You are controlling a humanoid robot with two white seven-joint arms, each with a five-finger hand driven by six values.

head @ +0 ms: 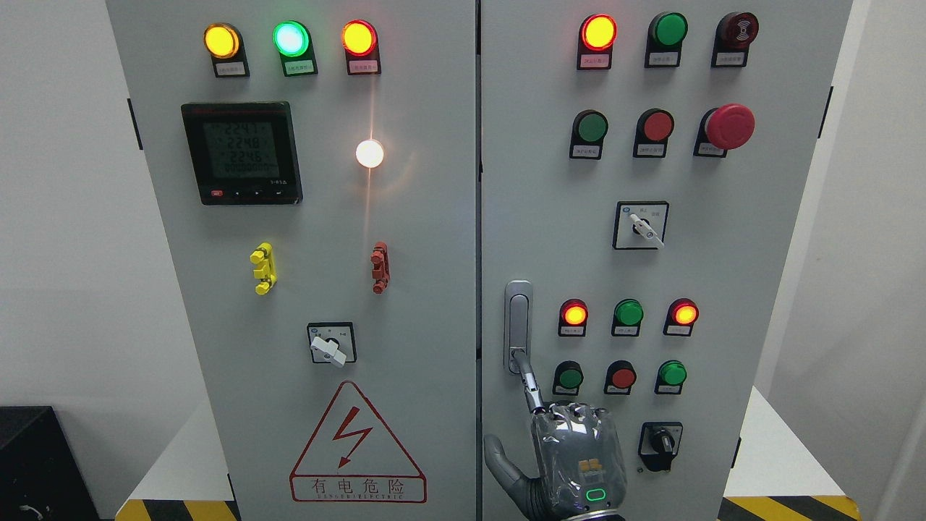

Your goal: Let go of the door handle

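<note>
With the right hand (571, 456) at six o'clock, holding nothing, only its extended index finger (530, 383) touching the foot of the door handle (518, 325) low on the cabinet's right door (723, 275), it should draw straight back without snagging.

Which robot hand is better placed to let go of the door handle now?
Right: the right robot hand already has a fingertip at the bottom of the door handle. No left arm is in view.

My right robot hand (571, 463) low on right cabinet door (723, 275), index finger (530, 382) extended, tip touching bottom of silver door handle (518, 318); other fingers curled.
</note>
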